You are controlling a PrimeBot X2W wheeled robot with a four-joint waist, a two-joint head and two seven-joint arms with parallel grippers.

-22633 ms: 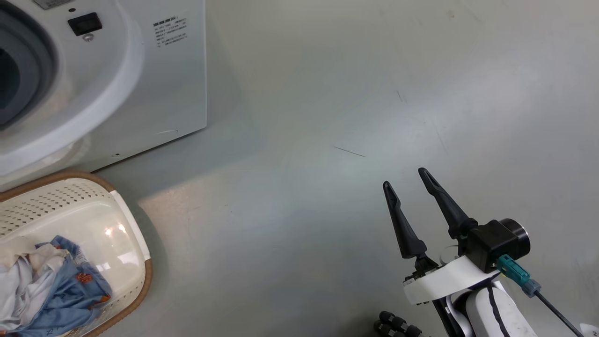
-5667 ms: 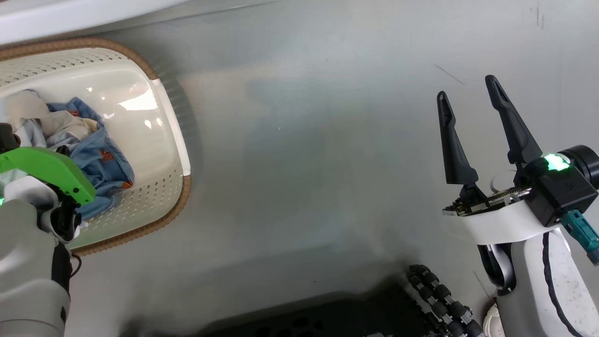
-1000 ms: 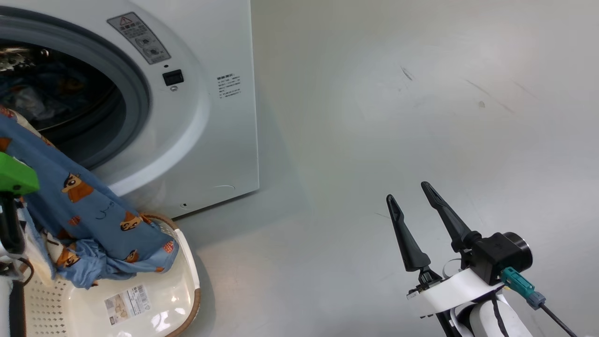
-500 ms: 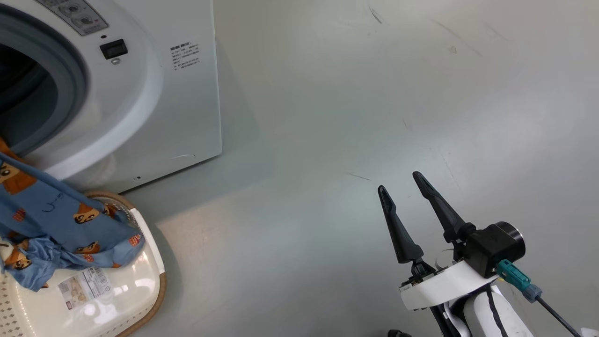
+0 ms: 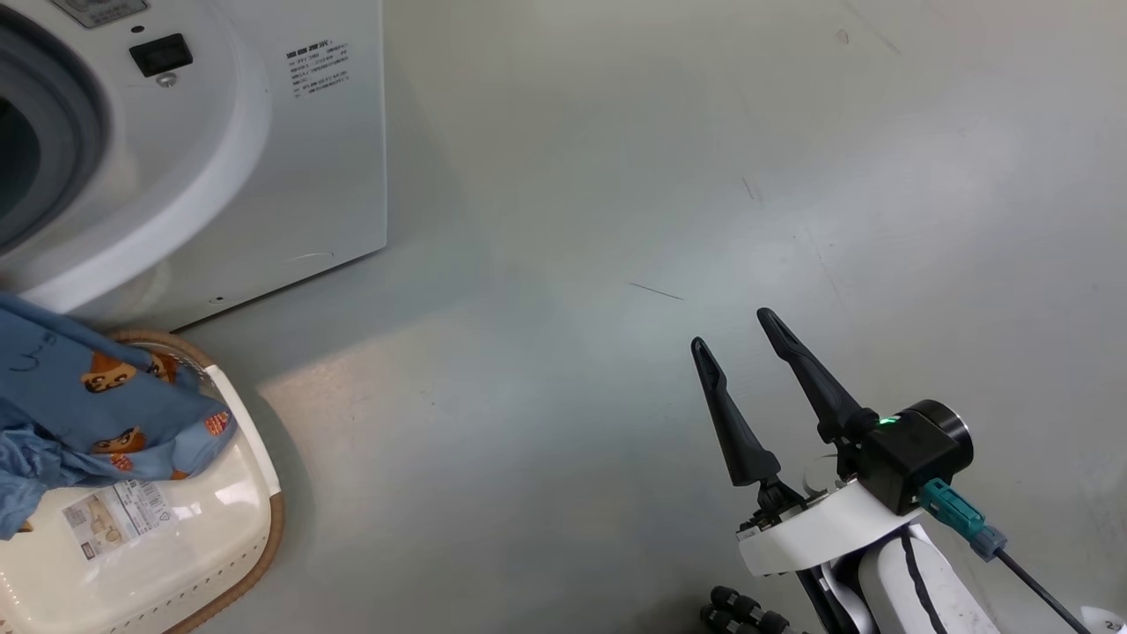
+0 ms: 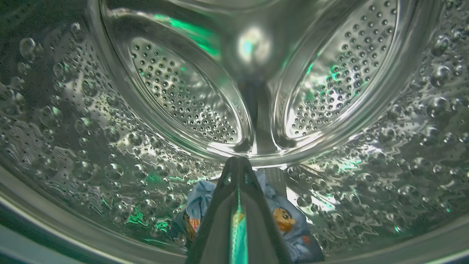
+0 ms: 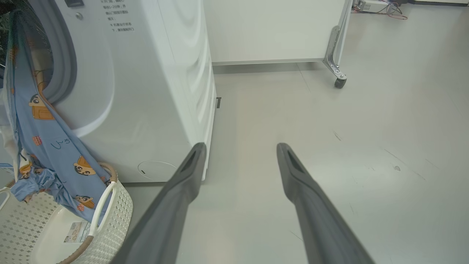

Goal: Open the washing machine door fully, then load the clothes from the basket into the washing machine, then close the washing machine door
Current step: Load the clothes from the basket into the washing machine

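The white washing machine (image 5: 290,176) stands at the upper left with its mouth open; the washing machine door is out of view. My left gripper (image 6: 238,161) reaches deep into the steel drum (image 6: 183,91), shut on the clothes (image 6: 285,220), blue cloth showing on both sides of its fingers. From the drum mouth a blue garment with orange prints (image 7: 44,139) trails down into the cream basket (image 5: 246,493), which sits on the floor before the washer. Over bare floor to the right, my right gripper (image 5: 730,328) is open and holds nothing.
The basket's floor shows a label sticker (image 5: 114,519). A white cabinet on a caster (image 7: 339,82) stands behind the washer's side. My base's wheels (image 5: 740,612) show at the bottom edge. Open grey floor (image 5: 616,220) stretches to the right.
The head camera has swung, so the washer and basket sit further left in its picture. The blue garment still trails from the drum mouth into the basket. The right gripper stays open.
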